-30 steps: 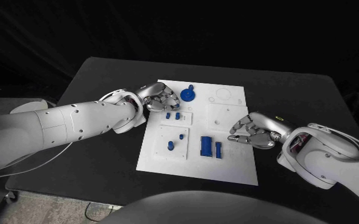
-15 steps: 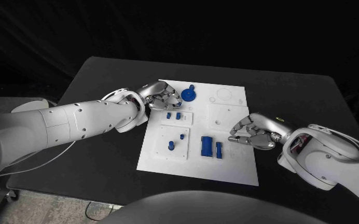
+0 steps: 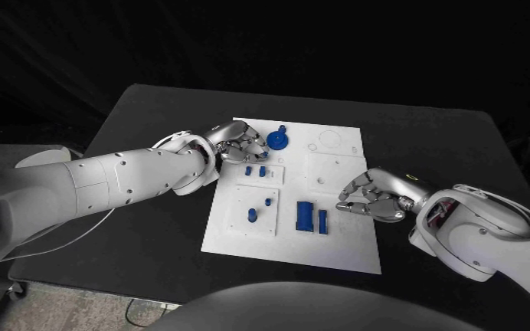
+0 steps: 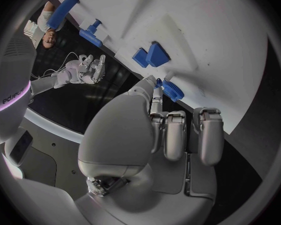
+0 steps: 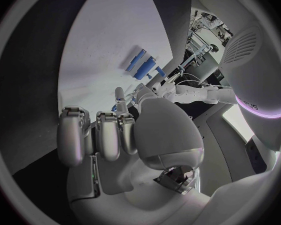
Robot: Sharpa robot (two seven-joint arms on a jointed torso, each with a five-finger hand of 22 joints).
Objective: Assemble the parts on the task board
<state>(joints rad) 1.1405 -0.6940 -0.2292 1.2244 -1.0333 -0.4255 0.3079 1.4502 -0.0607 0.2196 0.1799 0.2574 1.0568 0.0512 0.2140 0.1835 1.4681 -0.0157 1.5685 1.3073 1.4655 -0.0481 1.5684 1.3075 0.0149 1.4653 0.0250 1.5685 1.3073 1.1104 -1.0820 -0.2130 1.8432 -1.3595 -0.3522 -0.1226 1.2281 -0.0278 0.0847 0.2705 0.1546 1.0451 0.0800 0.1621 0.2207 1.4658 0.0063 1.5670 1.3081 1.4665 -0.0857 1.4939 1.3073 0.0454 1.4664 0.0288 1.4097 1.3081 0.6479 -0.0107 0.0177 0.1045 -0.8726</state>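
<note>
Black table point(image 3: 144, 155) before dark backdrop point(image 3: 265, 24)

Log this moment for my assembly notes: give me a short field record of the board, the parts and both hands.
surface: black table
board: white rectangular task board, mid-table
round part: blue disc-shaped part near the board's far left corner
small parts: pair of small blue pegs; two blue blocks lying flat nearer the robot
left hand: silver left hand at the board's far left edge, fingertips close to the disc; contact cannot be told
right hand: silver right hand over the board's right edge, fingers curled, holding nothing visible
</note>
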